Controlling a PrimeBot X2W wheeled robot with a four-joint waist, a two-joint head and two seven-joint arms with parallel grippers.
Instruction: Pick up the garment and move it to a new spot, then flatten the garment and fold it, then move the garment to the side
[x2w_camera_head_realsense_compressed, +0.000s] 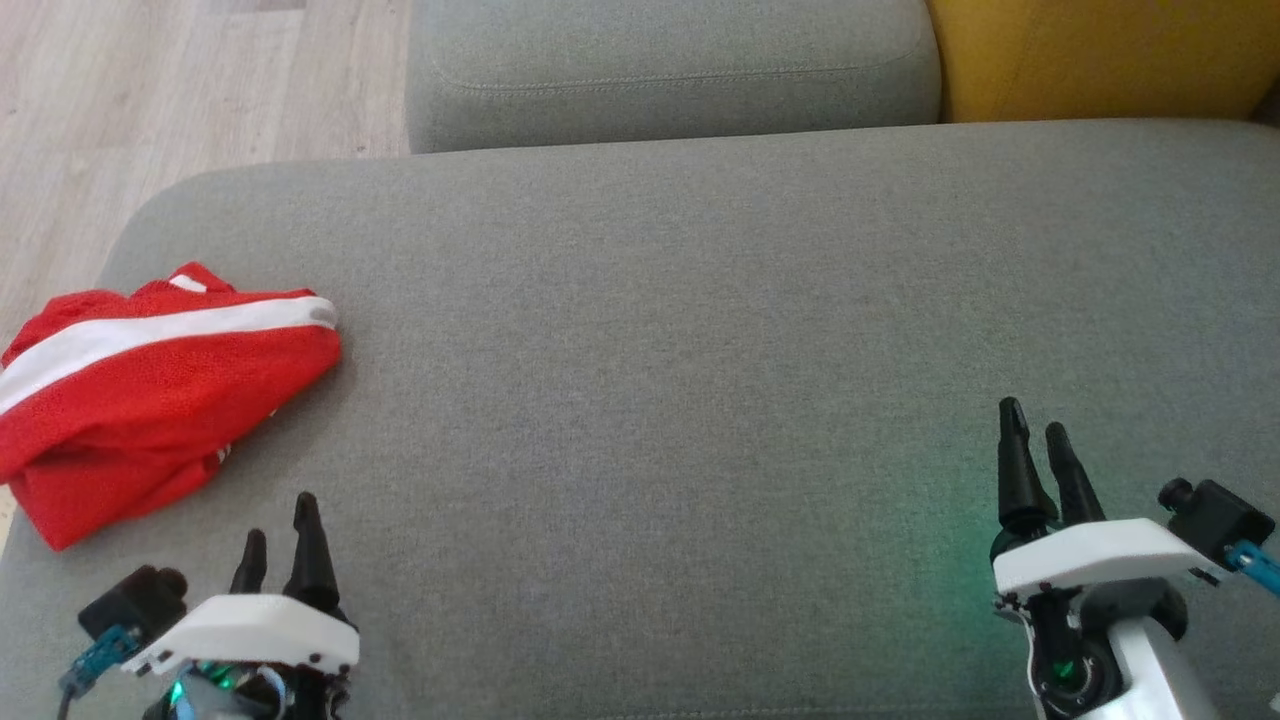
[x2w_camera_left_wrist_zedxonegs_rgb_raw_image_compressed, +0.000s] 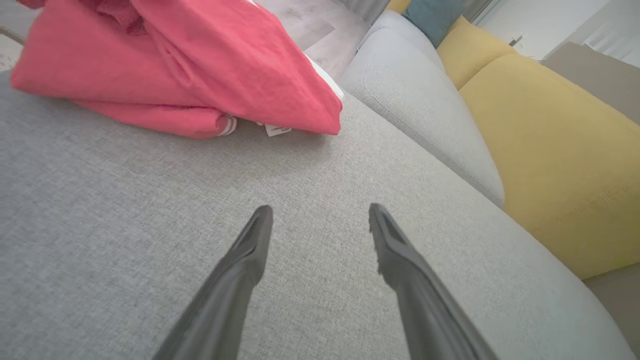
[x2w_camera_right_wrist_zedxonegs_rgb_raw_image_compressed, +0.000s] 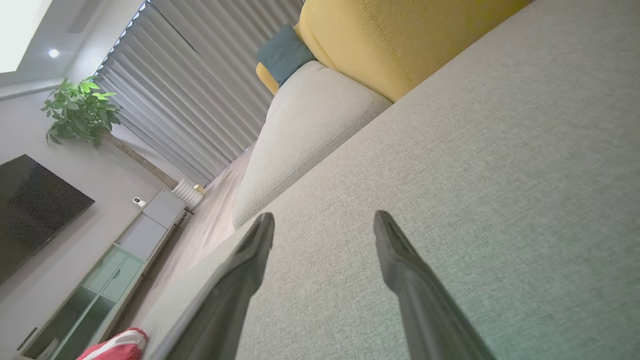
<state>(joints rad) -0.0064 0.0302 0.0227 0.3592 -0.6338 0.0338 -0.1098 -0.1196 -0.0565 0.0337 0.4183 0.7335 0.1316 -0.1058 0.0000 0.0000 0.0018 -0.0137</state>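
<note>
Two claws are poised over the grey sofa cushion (x2w_camera_head_realsense_compressed: 700, 350), both spread wide and holding nothing. The red garment (x2w_camera_head_realsense_compressed: 150, 400) lies crumpled at the cushion's left edge, just ahead and slightly left of the left claw (x2w_camera_head_realsense_compressed: 280, 518), its white stripe (x2w_camera_head_realsense_compressed: 160, 328) running crosswise to that claw's reach. The right claw (x2w_camera_head_realsense_compressed: 1032, 418) sits well apart on the far side, so the left arm looks better placed for the pickup.

Soft even daylight, faint green glow on the sofa seat (x2w_camera_head_realsense_compressed: 960, 560), wide-angle wrist distortion.
</note>
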